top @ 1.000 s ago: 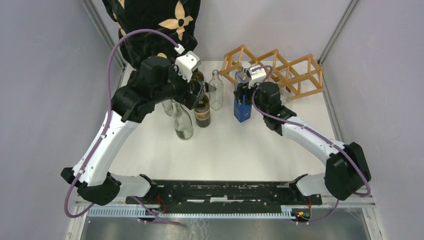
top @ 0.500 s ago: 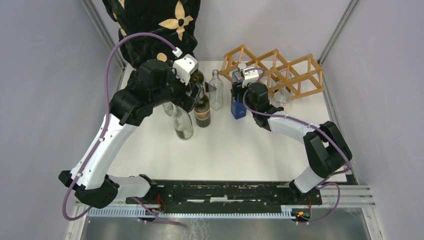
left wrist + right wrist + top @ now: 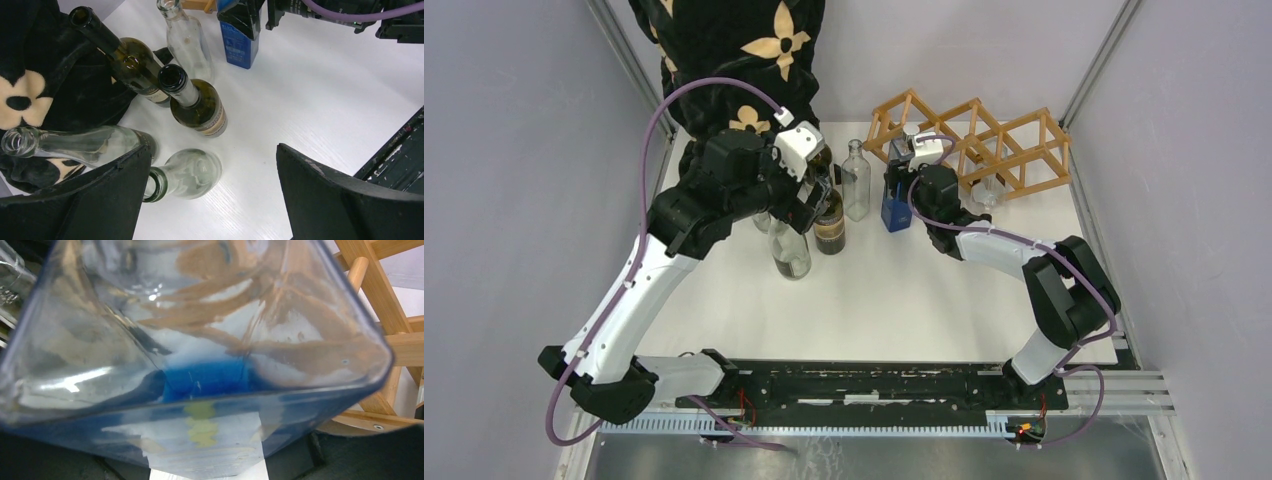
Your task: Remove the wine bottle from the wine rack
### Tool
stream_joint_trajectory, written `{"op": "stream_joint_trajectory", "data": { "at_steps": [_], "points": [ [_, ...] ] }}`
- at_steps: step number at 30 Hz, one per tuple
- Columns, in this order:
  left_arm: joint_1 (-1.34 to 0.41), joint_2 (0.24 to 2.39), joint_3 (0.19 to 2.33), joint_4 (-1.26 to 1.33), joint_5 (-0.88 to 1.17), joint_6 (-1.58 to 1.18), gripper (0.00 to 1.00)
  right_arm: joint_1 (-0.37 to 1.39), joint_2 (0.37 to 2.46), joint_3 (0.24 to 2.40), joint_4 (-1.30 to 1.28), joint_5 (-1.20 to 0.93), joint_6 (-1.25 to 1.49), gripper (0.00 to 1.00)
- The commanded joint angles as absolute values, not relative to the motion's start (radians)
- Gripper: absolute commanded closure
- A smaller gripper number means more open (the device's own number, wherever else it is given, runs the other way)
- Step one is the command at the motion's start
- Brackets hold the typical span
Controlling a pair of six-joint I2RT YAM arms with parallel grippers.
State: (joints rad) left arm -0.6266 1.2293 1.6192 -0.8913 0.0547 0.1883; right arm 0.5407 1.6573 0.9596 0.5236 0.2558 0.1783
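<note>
Nearest the near edge of the bench (image 3: 904, 300), the left tool (image 3: 211, 150) hangs with its fingers spread wide and grips nothing. It sits above a tight group of standing bottles toward the far left corner, among them a dark bottle (image 3: 829, 225) with an open neck. Any drop or sideways drift there could tip one bottle into the next.

Farther back, the right tool (image 3: 902, 178) is opening around the upper part of the wine bottle (image 3: 892, 210), a blue square-sided one. This bottle is out of the wine rack (image 3: 984, 140) and sits just in front of the rack's left end, toward the far edge. It looks slightly tilted, and I cannot tell whether its base rests on the bench.

In my judgement the main risk is letting go before the base sits flat, since the bottle would then fall. A slim clear bottle (image 3: 856, 185) stands just to its left, so a swing that way could knock it over. The rack sticks lie close behind, and a backward nudge could catch on them.
</note>
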Motion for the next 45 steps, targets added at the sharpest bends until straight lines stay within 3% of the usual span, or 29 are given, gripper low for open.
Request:
{"op": "stream_joint_trajectory", "data": {
  "at_steps": [1,4,7,14,19,26,32,36,45],
  "points": [
    [-0.623,1.179,1.597,-0.808,0.083,0.246,0.00,0.541,1.592,1.007,0.648,0.270,0.172,0.24],
    [-0.623,1.188,1.607,-0.813,0.069,0.241,0.00,0.541,1.574,1.013,0.606,0.260,0.160,0.10],
    [-0.624,1.193,1.619,-0.814,0.075,0.233,0.00,0.541,1.555,1.020,0.567,0.259,0.154,0.02],
    [-0.624,1.197,1.639,-0.827,0.079,0.225,0.00,0.540,1.450,1.018,0.451,0.266,0.174,0.02],
    [-0.623,1.203,1.665,-0.842,0.057,0.229,0.00,0.508,1.323,1.045,0.222,0.274,0.237,0.02],
    [-0.623,1.215,1.681,-0.856,0.022,0.243,0.00,0.296,1.202,0.997,-0.045,0.229,0.425,0.02],
    [-0.623,1.221,1.686,-0.857,0.037,0.235,0.00,0.246,1.207,0.906,0.134,-0.064,0.430,0.02],
    [-0.623,1.220,1.687,-0.852,0.032,0.238,0.00,0.248,1.319,0.965,0.098,-0.171,0.438,0.02],
    [-0.623,1.226,1.692,-0.844,0.035,0.237,0.00,0.254,1.461,0.973,0.151,-0.136,0.460,0.02]
  ]
}}
